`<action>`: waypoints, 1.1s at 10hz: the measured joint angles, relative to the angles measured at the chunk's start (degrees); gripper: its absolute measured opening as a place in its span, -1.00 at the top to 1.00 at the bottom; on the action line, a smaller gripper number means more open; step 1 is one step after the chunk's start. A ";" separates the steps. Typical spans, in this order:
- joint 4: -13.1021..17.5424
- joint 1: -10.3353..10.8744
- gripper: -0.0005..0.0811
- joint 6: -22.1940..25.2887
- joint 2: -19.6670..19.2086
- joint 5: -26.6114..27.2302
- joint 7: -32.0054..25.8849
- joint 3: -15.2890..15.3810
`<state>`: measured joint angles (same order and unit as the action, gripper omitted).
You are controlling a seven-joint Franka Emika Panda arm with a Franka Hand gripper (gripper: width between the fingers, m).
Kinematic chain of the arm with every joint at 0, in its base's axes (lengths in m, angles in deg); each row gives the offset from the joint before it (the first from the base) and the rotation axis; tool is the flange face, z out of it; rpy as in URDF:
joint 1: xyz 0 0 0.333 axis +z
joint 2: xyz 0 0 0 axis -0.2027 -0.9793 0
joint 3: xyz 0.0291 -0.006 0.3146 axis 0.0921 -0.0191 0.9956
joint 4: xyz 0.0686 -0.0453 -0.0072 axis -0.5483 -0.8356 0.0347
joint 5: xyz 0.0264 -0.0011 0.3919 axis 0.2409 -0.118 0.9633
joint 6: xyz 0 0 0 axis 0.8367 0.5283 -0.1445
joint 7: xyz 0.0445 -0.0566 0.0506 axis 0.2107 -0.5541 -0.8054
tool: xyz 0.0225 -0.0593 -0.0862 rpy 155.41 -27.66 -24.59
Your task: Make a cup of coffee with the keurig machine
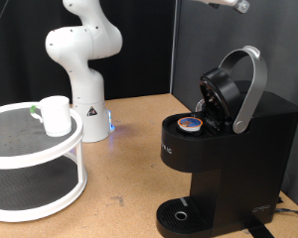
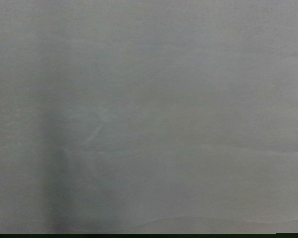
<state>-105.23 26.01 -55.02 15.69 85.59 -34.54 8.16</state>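
Note:
The black keurig machine (image 1: 223, 149) stands at the exterior view's right with its grey-handled lid (image 1: 246, 89) raised. A small pod with a blue top (image 1: 191, 123) sits in the open pod chamber. The round drip tray (image 1: 179, 214) below it has nothing on it. The white cup (image 1: 56, 115) stands upright on the top tier of a round white rack (image 1: 30, 149) at the exterior view's left. Only a grey sliver of the gripper (image 1: 221, 4) shows at the top edge, high above the machine; its fingers are cut off. The wrist view shows only a blank grey surface.
The white robot base (image 1: 84, 69) stands at the back, beside the rack. A dark curtain hangs behind the machine. The tabletop (image 1: 129, 169) is brown wood between the rack and the machine. A black cable runs off at the lower right.

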 joint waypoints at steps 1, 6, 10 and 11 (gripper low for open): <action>0.80 0.23 -0.98 -0.16 -0.01 -1.43 1.81 1.14; 1.29 0.96 -0.98 -6.05 -0.56 -3.11 5.48 6.28; 1.27 1.23 -0.98 -9.24 -2.94 -3.59 7.03 9.62; 1.27 1.26 -0.98 -9.95 -3.48 -3.59 7.06 10.32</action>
<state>-103.96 27.27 -64.97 12.21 82.00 -27.48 18.48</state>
